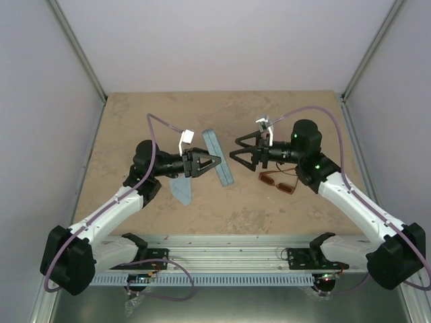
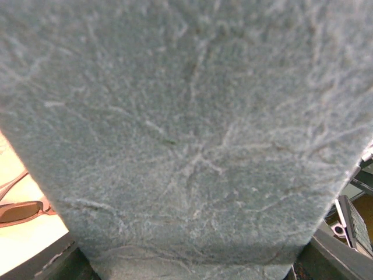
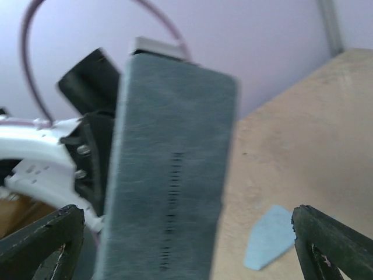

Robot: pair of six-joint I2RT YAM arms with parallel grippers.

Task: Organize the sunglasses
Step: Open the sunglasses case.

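My left gripper (image 1: 217, 163) is shut on a grey-blue oblong case (image 1: 218, 159) and holds it above the table between the two arms. The case's felt face fills the left wrist view (image 2: 186, 140). My right gripper (image 1: 233, 148) is open and empty, its jaws spread wide just right of the case, which stands in front of it in the right wrist view (image 3: 169, 186). The amber-brown sunglasses (image 1: 277, 180) lie on the table under the right arm; a lens shows in the left wrist view (image 2: 20, 211). The black wire sunglasses are out of view.
A light blue cloth (image 1: 182, 190) lies on the table under the left arm, and also shows in the right wrist view (image 3: 271, 236). Grey walls close in the tan table (image 1: 222, 215) on three sides.
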